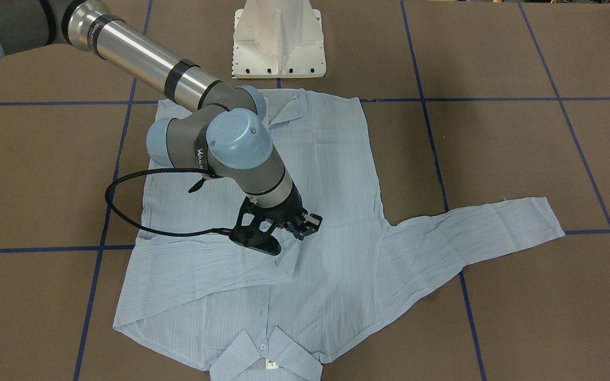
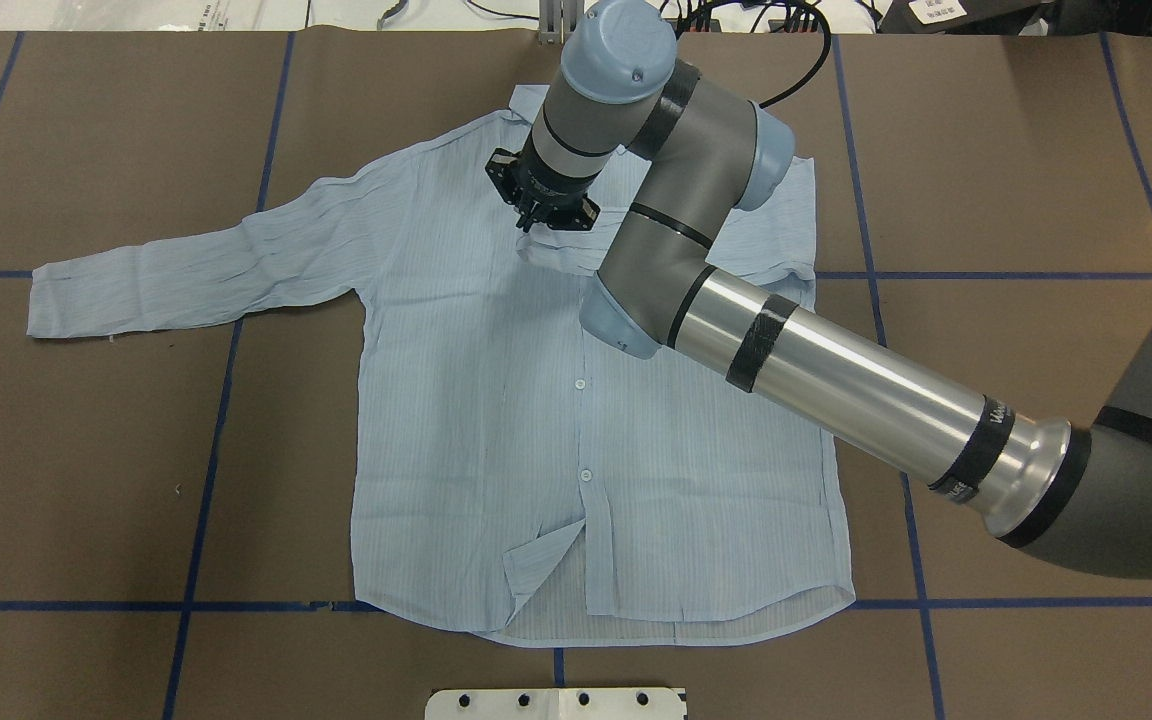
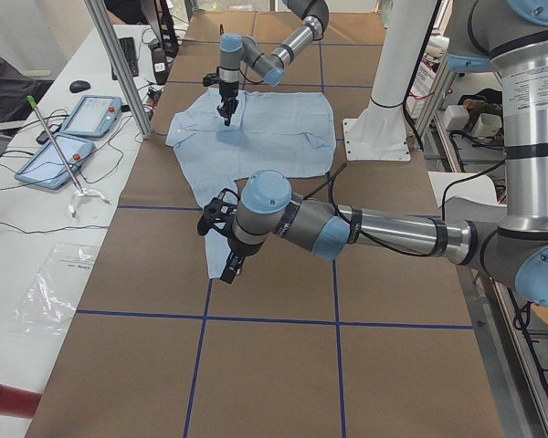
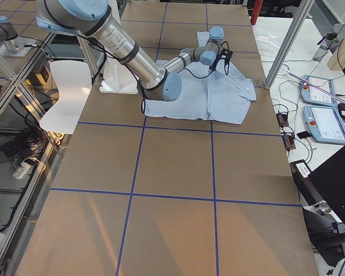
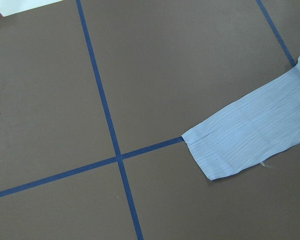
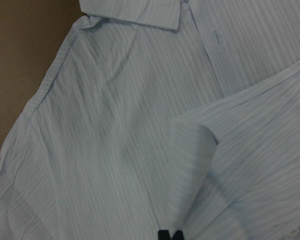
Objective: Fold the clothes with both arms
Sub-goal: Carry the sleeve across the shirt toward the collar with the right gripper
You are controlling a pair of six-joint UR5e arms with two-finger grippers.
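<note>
Overhead exterior shows the light blue shirt (image 2: 476,420) lying flat, front up, on the brown tabletop (image 2: 86,450), with one sleeve (image 2: 186,275) stretched out to the left. Only the exterior left view catches the left hand (image 3: 231,267), high above that sleeve's cuff (image 5: 225,150); whether it is released or clenched I cannot tell. Further right, the right hand (image 2: 548,212) hangs over the chest, at the end of the other sleeve (image 1: 204,264), which is folded across. Its wrist camera shows black fingertips (image 6: 165,235) drawn together; they pinch cloth.
</note>
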